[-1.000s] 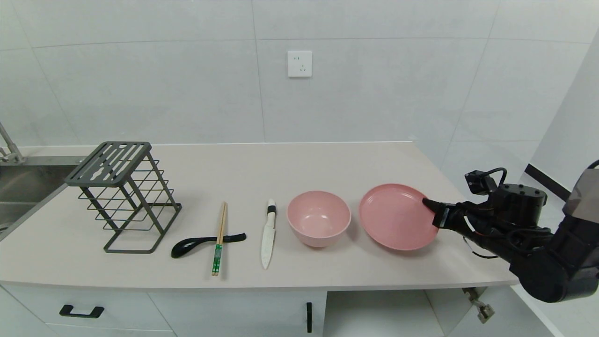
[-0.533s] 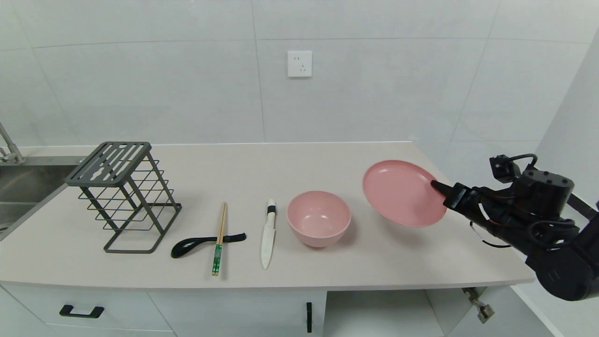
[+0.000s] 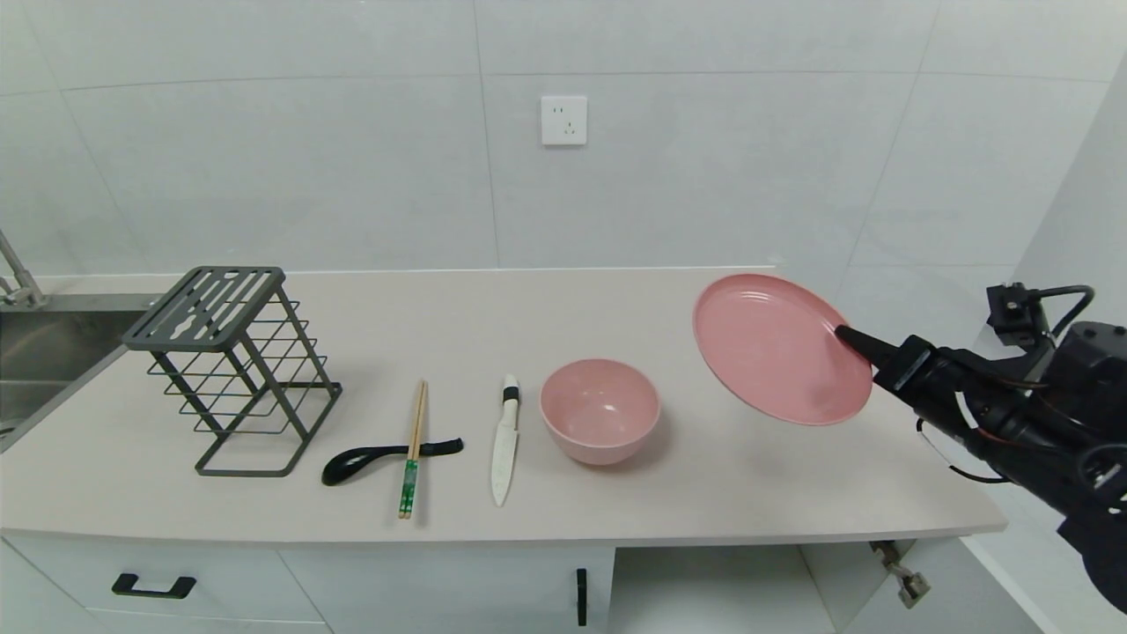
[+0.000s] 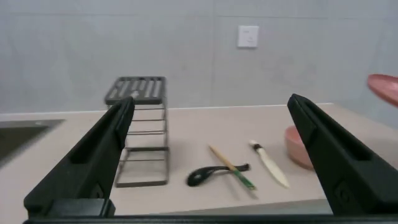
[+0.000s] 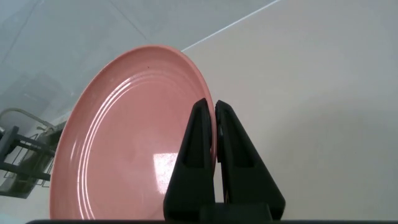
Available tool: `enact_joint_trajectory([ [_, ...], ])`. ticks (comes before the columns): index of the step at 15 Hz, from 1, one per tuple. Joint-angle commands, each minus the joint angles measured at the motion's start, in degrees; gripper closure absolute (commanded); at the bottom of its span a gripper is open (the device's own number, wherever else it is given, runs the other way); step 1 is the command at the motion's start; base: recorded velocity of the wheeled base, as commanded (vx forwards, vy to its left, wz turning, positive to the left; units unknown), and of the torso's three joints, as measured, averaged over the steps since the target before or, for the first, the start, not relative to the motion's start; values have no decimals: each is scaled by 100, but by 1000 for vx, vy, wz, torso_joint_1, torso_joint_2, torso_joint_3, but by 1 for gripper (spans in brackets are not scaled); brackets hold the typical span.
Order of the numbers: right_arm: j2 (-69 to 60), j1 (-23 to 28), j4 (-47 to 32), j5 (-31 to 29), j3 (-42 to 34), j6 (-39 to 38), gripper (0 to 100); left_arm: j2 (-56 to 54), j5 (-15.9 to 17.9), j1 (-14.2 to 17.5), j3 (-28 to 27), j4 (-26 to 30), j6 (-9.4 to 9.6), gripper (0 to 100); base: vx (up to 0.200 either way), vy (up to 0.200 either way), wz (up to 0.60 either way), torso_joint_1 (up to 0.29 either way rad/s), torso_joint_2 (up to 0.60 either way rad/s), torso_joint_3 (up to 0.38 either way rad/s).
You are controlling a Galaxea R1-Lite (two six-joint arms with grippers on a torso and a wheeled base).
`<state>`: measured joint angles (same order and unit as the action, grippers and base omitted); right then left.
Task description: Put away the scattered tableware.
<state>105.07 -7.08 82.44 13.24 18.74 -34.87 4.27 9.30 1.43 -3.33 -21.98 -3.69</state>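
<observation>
One item is in hand: the right jaws clamp the rim of the pink plate [image 3: 779,348], tilted clear of the desk [image 3: 748,493] ahead of them; the next move likely calls for carrying it to the open cabinet below, while the left jaws stand open, empty.

The right gripper [image 5: 215,109] pinches the rim of the round pink plate [image 5: 124,165], with the pale worktop [image 5: 323,87] behind it.

Our right arm reaches in from the right, wrist level, its gripper [image 3: 847,335] pinched tight on the rim of the tilted pink plate [image 3: 775,348]. Our left gripper [image 4: 210,99] hangs with its fingers spread wide.
</observation>
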Motion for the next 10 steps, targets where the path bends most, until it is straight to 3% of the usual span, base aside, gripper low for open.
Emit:
enact_joint_trajectory([
  [1,-321,14,96,3,-309,6,100,303,555,-257,-827,1205,-202,0,0,0,0,0,0,0],
  [2,-479,14,175,3,-626,-29,100,769,1091,-512,-1416,2216,-518,0,0,0,0,0,0,0],
  [3,-531,14,228,12,-854,-47,100,1076,1241,-600,-1557,2321,-782,0,0,0,0,0,0,0],
  [4,-531,14,386,21,-1109,-55,100,1656,1390,-661,-1627,2189,-1186,0,0,0,0,0,0,0],
  [5,-531,40,562,21,-1162,-47,100,2061,1592,-740,-1583,1952,-1397,0,0,0,0,0,0,0],
  [7,-488,181,756,21,-1197,-55,100,2518,2014,-960,-1372,1855,-1459,0,0,0,0,0,0,0],
  [10,-488,585,756,82,-1171,-47,100,3854,2093,-1171,-1232,1240,-1415,0,0,0,0,0,0,0],
])
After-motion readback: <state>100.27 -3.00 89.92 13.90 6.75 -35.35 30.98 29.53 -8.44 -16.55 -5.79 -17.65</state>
